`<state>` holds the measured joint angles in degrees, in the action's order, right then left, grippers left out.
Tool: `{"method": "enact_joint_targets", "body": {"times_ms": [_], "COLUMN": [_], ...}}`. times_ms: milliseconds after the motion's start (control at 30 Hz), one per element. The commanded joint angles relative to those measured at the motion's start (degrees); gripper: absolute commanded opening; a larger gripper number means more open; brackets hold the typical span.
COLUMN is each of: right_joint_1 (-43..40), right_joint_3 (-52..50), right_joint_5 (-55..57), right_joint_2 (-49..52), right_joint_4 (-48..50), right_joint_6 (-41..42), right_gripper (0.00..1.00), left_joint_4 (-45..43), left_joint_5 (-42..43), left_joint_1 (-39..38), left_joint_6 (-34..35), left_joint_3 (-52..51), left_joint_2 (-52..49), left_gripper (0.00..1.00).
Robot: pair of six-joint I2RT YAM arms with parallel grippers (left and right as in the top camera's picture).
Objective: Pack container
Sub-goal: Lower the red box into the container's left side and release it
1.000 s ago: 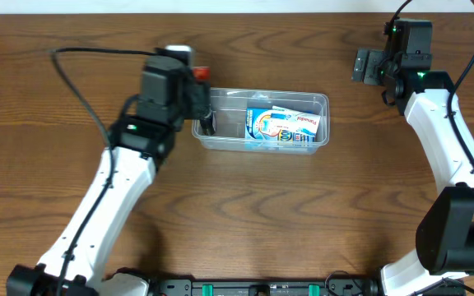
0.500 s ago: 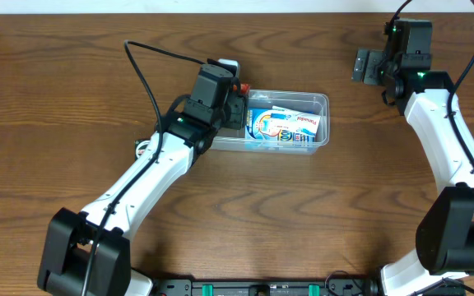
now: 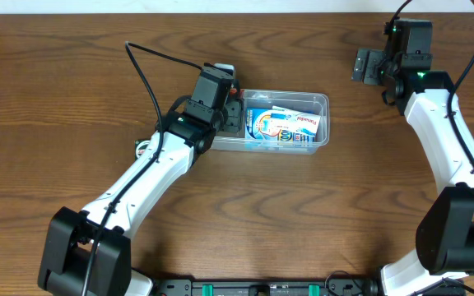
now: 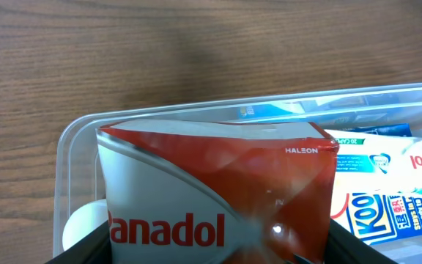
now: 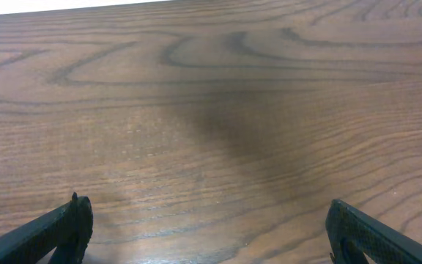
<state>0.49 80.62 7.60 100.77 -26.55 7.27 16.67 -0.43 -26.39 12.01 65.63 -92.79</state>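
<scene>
the left gripper [image 3: 231, 111] has its opening fingers around a red and white box [image 4: 211, 183] at the container's [image 4: 70, 143] left end. the right gripper [image 3: 368, 66], fingers wide apart, hangs over the table [image 5: 211, 88].

Overhead view: bright, even, soft light on the wooden table [image 3: 56, 123], with only faint, diffuse shadows beside the arms. A washed-out pale strip runs along the edge at 12 o'clock.

Left wrist view: the red and silver box [image 4: 218, 191] looms close and slightly soft, with a small glare spot and hazy sheen at 5 o'clock. A blurred shadow darkens the wood at 12 o'clock.

Right wrist view: the grain is sharp and a broad soft shadow crosses the centre. The right gripper [image 5: 207, 224] shows as dark fingertips at 7 and 5 o'clock.
</scene>
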Motion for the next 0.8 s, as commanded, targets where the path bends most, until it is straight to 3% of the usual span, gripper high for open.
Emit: {"method": "enact_joint_targets", "body": {"times_ms": [0,100,200,400,633,767], "right_joint_1": [-0.07,-0.04,-0.04,-0.07,-0.04,-0.07], "right_joint_3": [0.46,0.46,0.46,0.46,0.46,0.46], "right_joint_5": [0.76,0.76,0.76,0.76,0.76,0.76], "right_joint_2": [-0.59,-0.59,-0.59,-0.59,-0.59,-0.59], "right_joint_4": [-0.07,-0.07,-0.04,-0.07,-0.07,-0.07], "right_joint_6": [1.03,1.03,1.03,1.03,1.03,1.03], "right_gripper": [0.99,0.99,0.99,0.99,0.99,0.99], "left_joint_4": [0.2,0.2,0.17,-0.04,-0.04,1.7], "left_joint_5": [-0.9,-0.92,-0.94,-0.92,-1.4,-7.32], "left_joint_1": [-0.07,-0.07,-0.04,-0.04,0.0,1.03], "left_joint_6": [0.37,0.37,0.35,0.35,0.35,0.31], "left_joint_3": [0.24,0.24,0.24,0.26,0.26,0.26], "left_joint_2": [-1.44,-1.51,-1.51,-1.38,0.59,3.58], "left_gripper": [0.64,0.8,0.84,0.83,0.75,0.72]}}
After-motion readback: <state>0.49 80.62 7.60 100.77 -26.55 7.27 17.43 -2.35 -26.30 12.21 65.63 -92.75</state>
